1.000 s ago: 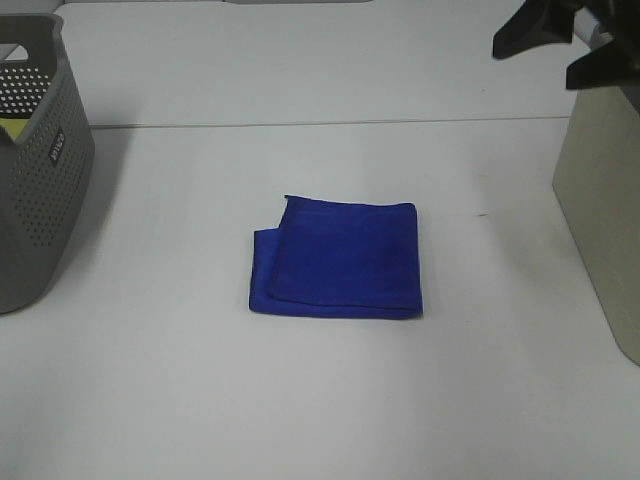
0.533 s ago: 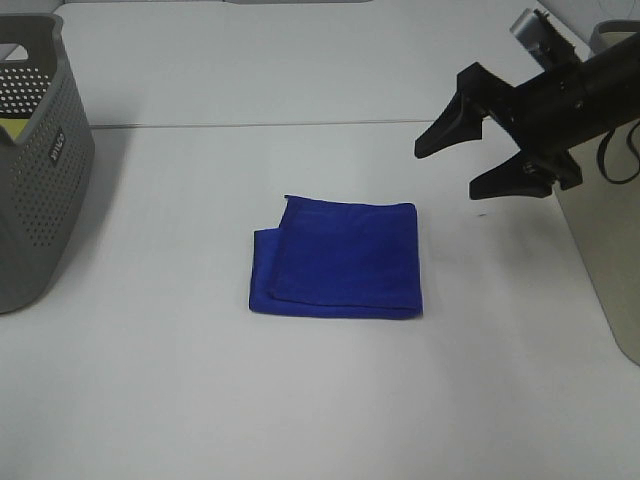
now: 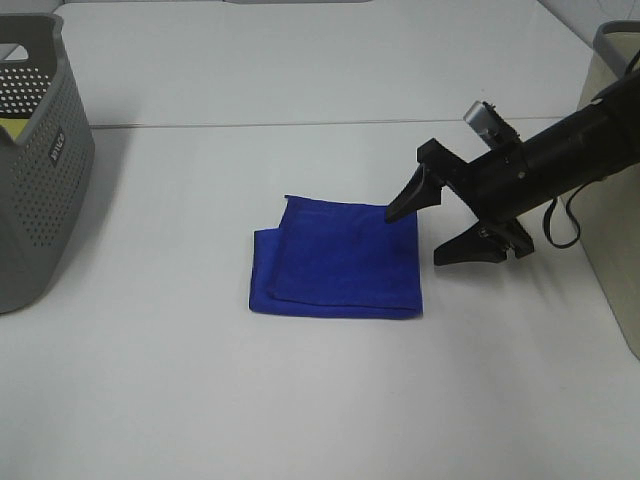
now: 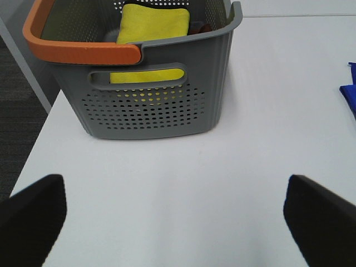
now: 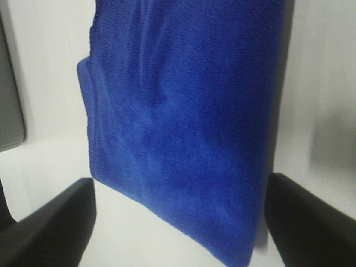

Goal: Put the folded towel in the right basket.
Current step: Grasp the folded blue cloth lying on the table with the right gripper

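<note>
The folded blue towel [image 3: 335, 257] lies flat at the middle of the white table. My right gripper [image 3: 415, 238] is open and low at the towel's right edge, one finger over the towel's far right corner and the other just off its right side. The right wrist view shows the towel [image 5: 183, 122] close up between the open fingers [image 5: 50, 222]. The right basket [image 3: 610, 260], beige, stands at the table's right edge behind the right arm. My left gripper [image 4: 175, 222] is open and empty, out of the high view.
A grey perforated basket [image 3: 40, 170] stands at the far left. The left wrist view shows its orange handle [image 4: 78, 50] and a yellow cloth [image 4: 150, 25] inside it. A strip of the blue towel [image 4: 350, 89] shows there too.
My right arm has come down from above the right basket, moving left and lower to the towel's right edge with its gripper open. The towel has not moved.
</note>
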Robot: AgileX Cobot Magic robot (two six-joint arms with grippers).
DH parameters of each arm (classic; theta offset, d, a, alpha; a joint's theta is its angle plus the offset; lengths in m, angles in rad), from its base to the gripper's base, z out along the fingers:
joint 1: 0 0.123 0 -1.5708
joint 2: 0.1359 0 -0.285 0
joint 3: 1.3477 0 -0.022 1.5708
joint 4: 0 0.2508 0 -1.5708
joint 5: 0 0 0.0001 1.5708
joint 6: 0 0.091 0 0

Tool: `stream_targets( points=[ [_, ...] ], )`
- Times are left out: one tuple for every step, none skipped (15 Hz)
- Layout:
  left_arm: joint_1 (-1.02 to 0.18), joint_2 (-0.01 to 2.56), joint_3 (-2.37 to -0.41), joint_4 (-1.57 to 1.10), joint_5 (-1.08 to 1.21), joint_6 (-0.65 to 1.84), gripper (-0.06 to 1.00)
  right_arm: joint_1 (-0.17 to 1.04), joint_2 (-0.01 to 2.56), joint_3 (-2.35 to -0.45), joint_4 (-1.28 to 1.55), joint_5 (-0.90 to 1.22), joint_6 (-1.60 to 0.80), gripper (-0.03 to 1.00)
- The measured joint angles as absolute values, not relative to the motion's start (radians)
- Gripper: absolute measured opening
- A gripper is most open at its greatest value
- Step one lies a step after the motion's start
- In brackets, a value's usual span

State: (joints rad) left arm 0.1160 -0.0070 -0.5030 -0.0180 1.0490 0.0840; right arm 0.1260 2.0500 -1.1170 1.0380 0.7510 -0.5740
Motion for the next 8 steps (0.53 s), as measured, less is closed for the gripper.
stream_targets(
  points=[
    [0.116, -0.007, -0.503, -0.018, 1.049, 0.084, 0.99, 0.126, 2.069, -1.117, 1.038, 0.748, -0.574, 0.8],
    [0.116, -0.007, -0.503, -0.018, 1.049, 0.084, 0.99, 0.126, 2.085, -1.118, 1.039, 0.747, -0.574, 0.8],
    [0.116, -0.007, -0.503, -0.018, 1.049, 0.084, 0.99, 0.126, 2.098, -1.118, 1.039, 0.743, -0.575, 0.8],
    [0.116, -0.007, -0.503, -0.018, 1.049, 0.084, 0.99, 0.126, 2.113, -1.118, 1.039, 0.74, -0.575, 0.8],
    [0.116, -0.007, -0.503, -0.018, 1.049, 0.084, 0.99, 0.126, 2.124, -1.12, 1.048, 0.745, -0.575, 0.8],
    [0.116, -0.007, -0.503, -0.018, 1.049, 0.084, 0.99, 0.128, 2.131, -1.123, 1.056, 0.747, -0.576, 0.79],
    [0.116, -0.007, -0.503, -0.018, 1.049, 0.084, 0.99, 0.136, 2.136, -1.125, 1.065, 0.748, -0.576, 0.79],
    [0.116, -0.007, -0.503, -0.018, 1.049, 0.084, 0.99, 0.156, 2.142, -1.128, 1.078, 0.745, -0.577, 0.78]
  ],
)
